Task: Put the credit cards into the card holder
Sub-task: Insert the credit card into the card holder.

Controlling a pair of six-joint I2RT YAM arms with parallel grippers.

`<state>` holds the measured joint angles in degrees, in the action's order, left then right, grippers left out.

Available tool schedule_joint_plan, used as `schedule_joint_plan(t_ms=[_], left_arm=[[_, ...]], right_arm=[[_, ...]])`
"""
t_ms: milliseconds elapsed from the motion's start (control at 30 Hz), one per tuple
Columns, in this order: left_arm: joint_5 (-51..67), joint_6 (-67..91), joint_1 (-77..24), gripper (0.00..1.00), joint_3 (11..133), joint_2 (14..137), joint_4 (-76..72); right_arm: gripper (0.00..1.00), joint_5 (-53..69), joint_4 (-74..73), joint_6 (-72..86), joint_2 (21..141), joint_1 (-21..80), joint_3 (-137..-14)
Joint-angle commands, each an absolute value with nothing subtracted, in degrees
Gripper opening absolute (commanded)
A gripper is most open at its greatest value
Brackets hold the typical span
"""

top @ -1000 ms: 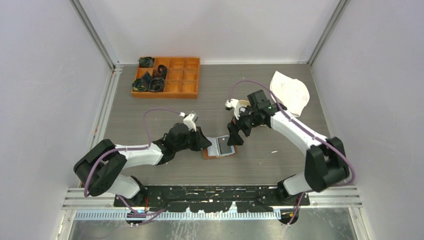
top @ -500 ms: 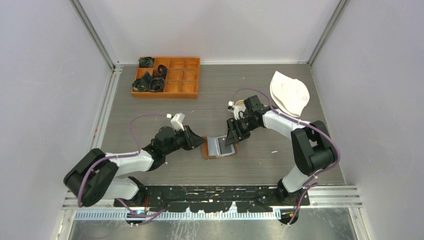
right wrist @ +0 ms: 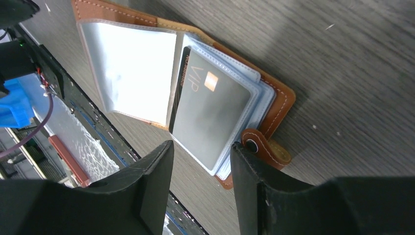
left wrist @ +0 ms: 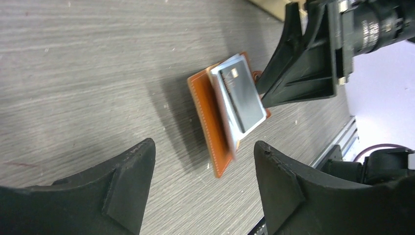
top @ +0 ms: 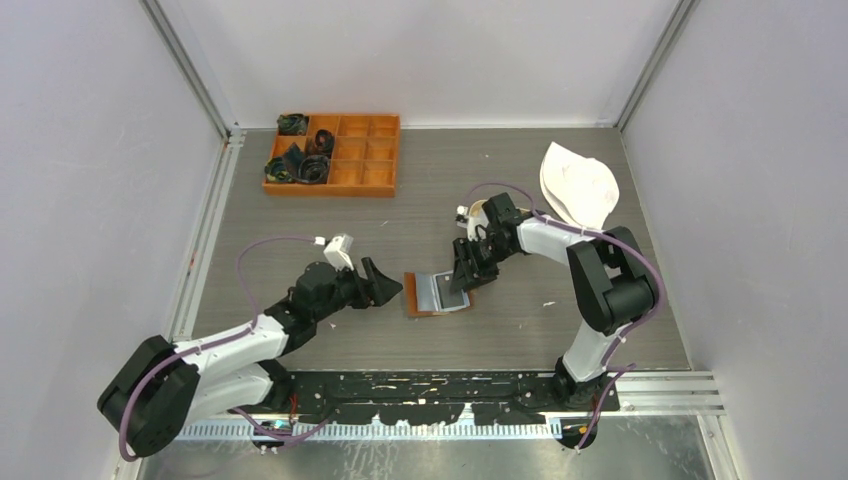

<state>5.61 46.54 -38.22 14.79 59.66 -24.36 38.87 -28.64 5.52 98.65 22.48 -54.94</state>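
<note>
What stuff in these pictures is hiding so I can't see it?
- Top view: the right gripper covers the far side of the card holder.
- Right wrist view: only the dark VIP card shows; anything in the sleeves under it is covered.
- Top view: the dark things in the orange box are too small to name.
- Left wrist view: the card's print is too small to read.
</note>
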Motion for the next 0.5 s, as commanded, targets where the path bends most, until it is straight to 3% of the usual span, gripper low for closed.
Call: schedule_joint_plan(t_ms=[0,333,467], left_arm=[[6.47,47.88,-38.92,0.73,18.41,62.33,-20.67],[5.22,49.21,-45.03,0.72,23.89,74.19,-23.2],[5.11,49.09,-45.18,0.65,25.0,76.12,-22.82]], right_arm=[[0.52,38.04,-28.79,6.67,99.59,22.3,-57.96],[0.47,42.14,-28.71,7.04,99.91,22.16,-58.1],[0.45,44.73,-27.92,7.92,99.41,21.78,-57.83]])
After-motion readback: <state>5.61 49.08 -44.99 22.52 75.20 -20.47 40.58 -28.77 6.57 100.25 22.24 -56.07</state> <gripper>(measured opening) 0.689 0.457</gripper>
